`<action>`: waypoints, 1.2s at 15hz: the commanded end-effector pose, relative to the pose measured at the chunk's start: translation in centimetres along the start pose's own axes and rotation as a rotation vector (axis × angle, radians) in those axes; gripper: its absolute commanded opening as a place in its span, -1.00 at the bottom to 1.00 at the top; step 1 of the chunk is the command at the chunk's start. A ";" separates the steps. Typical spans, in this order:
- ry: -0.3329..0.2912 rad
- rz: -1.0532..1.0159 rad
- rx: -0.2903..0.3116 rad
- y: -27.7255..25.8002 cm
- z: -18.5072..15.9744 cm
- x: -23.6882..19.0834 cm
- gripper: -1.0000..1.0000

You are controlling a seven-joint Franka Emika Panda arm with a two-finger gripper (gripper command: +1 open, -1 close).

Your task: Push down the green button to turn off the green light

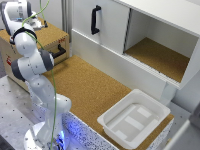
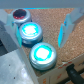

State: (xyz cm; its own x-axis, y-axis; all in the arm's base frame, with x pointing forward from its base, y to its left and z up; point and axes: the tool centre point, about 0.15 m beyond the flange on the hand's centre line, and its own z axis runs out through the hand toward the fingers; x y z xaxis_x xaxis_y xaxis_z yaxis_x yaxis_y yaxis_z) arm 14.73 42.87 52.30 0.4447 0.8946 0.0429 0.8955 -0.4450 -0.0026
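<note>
The wrist view shows three round buttons in a row on a cork surface. One is a dark red button [image 2: 19, 16]. The middle button [image 2: 30, 32] and the end button [image 2: 42, 54] both glow teal. The end one looks greener, but I cannot tell for sure which is the green button. My gripper [image 2: 36, 32] is open and empty above the row, with one finger [image 2: 67, 29] on each side of the middle button. In the exterior view my gripper [image 1: 36, 22] hangs over a cork-topped box [image 1: 50, 36] at the left, and it hides the buttons.
The box has a drawer with a black handle [image 1: 60, 50]. A white cabinet has a closed door with a black handle [image 1: 94, 19] and an open compartment [image 1: 157, 55]. A white bin [image 1: 134, 117] stands on the cork table [image 1: 90, 90].
</note>
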 end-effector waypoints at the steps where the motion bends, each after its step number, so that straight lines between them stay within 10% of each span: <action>1: 0.010 0.005 -0.015 0.4 0.7 -1.1 -1.00; 18: 0.052 0.081 0.064 0.3 5.6 0.4 -1.00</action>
State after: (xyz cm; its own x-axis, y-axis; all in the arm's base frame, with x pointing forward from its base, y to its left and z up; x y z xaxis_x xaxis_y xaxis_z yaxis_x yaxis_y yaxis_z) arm 15.76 43.08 48.69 0.5055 0.8623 0.0310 0.8626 -0.5042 -0.0409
